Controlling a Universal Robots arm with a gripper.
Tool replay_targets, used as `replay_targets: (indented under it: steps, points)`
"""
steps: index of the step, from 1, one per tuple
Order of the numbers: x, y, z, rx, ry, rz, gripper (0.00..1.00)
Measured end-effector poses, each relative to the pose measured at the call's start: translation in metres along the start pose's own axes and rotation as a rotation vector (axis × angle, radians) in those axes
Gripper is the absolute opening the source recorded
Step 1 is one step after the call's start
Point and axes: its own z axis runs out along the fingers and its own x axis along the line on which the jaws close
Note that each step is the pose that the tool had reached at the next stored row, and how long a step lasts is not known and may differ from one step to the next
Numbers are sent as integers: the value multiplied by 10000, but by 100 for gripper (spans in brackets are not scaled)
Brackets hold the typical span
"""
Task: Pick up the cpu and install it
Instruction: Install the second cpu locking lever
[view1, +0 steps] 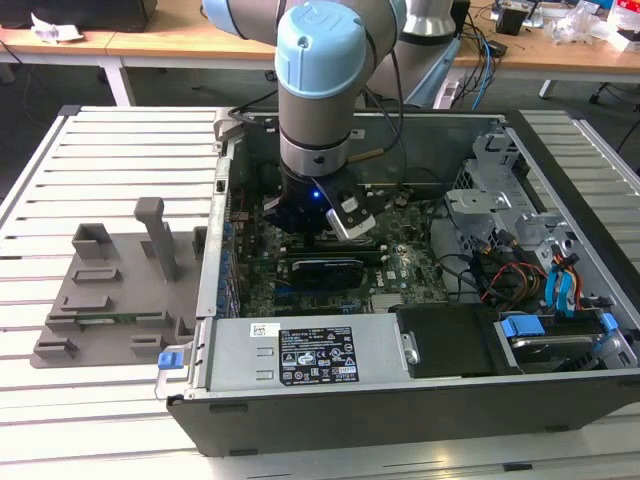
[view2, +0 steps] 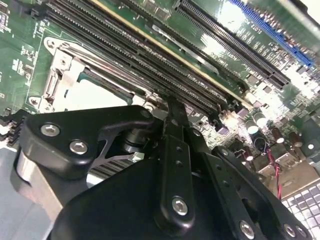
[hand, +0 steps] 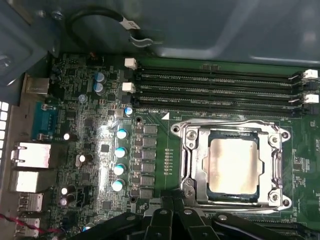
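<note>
One arm (view1: 325, 90) upright inside the computer case (view1: 400, 400), tool (hand: 170, 207) over the seated cpu (hand: 233, 167), gripper shut and empty.

- Black label (view1: 318, 357) on the grey cover at the front of the case, exterior view: white print and small symbols, too small to read.
- White sticker (view1: 266, 329) beside it: not readable.
- White print (hand: 150, 111) on the board above the socket, first wrist view: not readable.
- White triangle mark (hand: 165, 116) by the socket corner.
</note>
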Motion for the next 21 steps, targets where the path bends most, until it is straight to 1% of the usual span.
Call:
replay_targets:
  steps: [1, 3, 5, 6, 8, 9, 11, 13, 14, 17, 19, 21]
  points:
    - [0, 3, -18, 22, -6, -1, 11]
    - [-2, 15, -109, 29, -9, -1, 11]
    - [-18, 21, -128, 52, -8, -1, 11]
    - [-46, 27, -132, 64, -7, 0, 11]
    - [-81, 33, -135, 79, -6, -1, 11]
    - [-111, 38, -142, 98, -5, -2, 11]
    - [-148, 45, -158, 126, -3, -1, 11]
    - [-219, 62, -181, 173, 0, -2, 11]
    - [-238, 71, -189, 183, 0, -3, 11]
    - [-294, 106, -245, 235, 2, -3, 11]
    - [-309, 116, -265, 256, 4, -3, 11]
    - [-335, 134, -314, 292, 6, -3, 11]
